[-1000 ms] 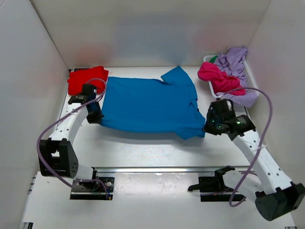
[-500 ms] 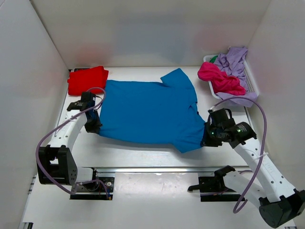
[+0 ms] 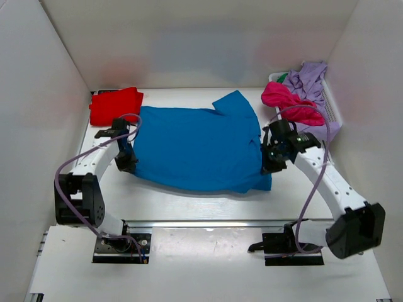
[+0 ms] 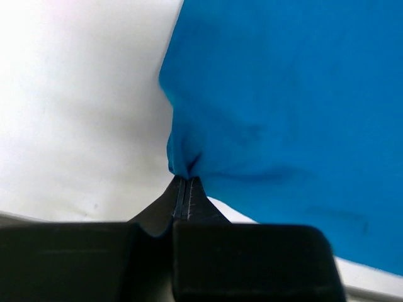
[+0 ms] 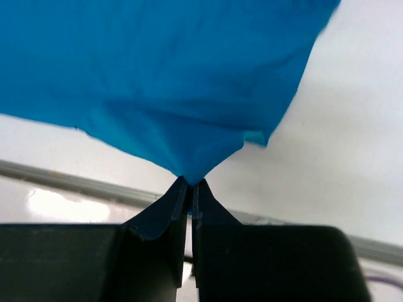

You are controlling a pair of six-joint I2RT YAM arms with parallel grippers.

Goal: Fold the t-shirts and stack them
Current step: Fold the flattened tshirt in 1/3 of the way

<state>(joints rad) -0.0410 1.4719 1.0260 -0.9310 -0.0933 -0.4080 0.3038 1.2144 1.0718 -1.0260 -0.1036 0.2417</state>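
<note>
The bright blue t-shirt (image 3: 198,146) lies spread across the middle of the table, a sleeve pointing to the back. My left gripper (image 3: 128,162) is shut on its left edge; the left wrist view shows the cloth (image 4: 277,107) pinched at my gripper (image 4: 184,179). My right gripper (image 3: 269,165) is shut on the shirt's right edge, the cloth (image 5: 176,82) bunched to a point at my gripper (image 5: 191,184) in the right wrist view. A folded red t-shirt (image 3: 115,104) lies at the back left. Magenta pink (image 3: 288,102) and lilac (image 3: 312,78) t-shirts sit in the basket.
The white slatted basket (image 3: 331,108) stands at the back right against the wall. White walls close in the left, back and right sides. A metal rail (image 3: 214,223) runs along the table's near edge by the arm bases.
Both grippers have moved down toward the table, carrying the shirt's edges with them. The right gripper swung toward the near edge, then back. The shirt's near hem now hangs lower.
</note>
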